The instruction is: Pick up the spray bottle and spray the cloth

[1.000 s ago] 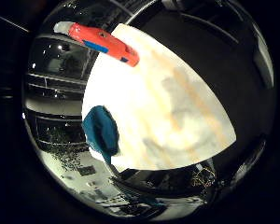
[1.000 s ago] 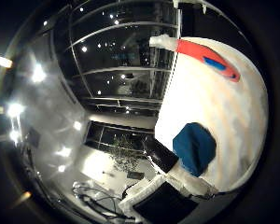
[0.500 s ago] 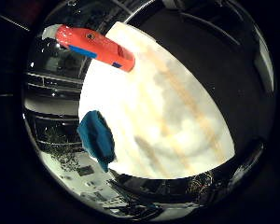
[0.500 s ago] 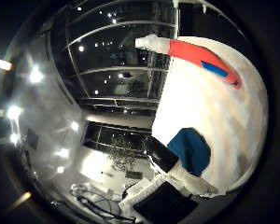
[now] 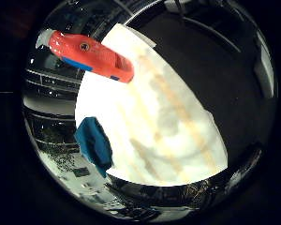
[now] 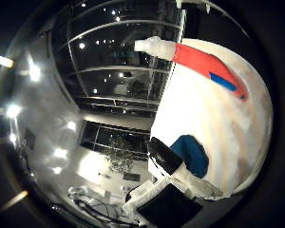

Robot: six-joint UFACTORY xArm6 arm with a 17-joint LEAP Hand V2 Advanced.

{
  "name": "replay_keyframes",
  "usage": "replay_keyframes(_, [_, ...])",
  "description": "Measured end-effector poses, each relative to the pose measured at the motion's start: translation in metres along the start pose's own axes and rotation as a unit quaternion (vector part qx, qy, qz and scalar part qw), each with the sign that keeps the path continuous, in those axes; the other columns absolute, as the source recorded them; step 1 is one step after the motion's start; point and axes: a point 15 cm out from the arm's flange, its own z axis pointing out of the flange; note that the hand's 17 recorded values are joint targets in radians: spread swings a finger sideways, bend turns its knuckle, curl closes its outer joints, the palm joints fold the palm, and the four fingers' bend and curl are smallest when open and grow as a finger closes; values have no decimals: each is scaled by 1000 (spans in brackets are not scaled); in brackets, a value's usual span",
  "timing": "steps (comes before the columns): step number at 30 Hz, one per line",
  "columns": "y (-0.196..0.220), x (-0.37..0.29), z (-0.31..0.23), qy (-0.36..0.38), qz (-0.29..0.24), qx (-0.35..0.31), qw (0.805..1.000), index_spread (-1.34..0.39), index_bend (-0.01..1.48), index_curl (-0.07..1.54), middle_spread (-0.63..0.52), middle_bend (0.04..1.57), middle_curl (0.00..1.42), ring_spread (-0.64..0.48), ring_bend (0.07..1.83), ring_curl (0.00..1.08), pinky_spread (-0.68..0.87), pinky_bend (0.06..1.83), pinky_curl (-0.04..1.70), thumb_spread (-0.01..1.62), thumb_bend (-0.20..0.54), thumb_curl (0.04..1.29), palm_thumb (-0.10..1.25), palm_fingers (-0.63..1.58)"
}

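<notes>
A red spray bottle (image 5: 89, 56) with a blue stripe stands upright on a light table (image 5: 169, 112), near the table's edge. The right thumb side palm view shows its white spray head (image 6: 157, 45) reaching past that edge. A blue cloth (image 5: 94, 142) lies crumpled on the same table, away from the bottle and near another edge. My hand is above the table, away from both.
The table's edges (image 6: 166, 104) drop off to a dark room with glass walls and ceiling lights (image 6: 33, 71). Dark floor (image 5: 215, 56) lies beyond the table's far side. Between bottle and cloth is bare tabletop.
Both views have shifted: the bottle now looks larger and nearer the palm, so my hand has moved closer to it. The bottle and cloth themselves have not moved on the table.
</notes>
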Motion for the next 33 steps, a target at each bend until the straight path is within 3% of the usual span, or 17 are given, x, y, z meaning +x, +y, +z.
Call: replay_keyframes(33, [-67, -19, 58, 0, -8, -11, 1000, -117, 152, 267, 187, 271, 371, 211, 453, 281, 398, 480, 290, 1091, -22, 339, 597, 95])
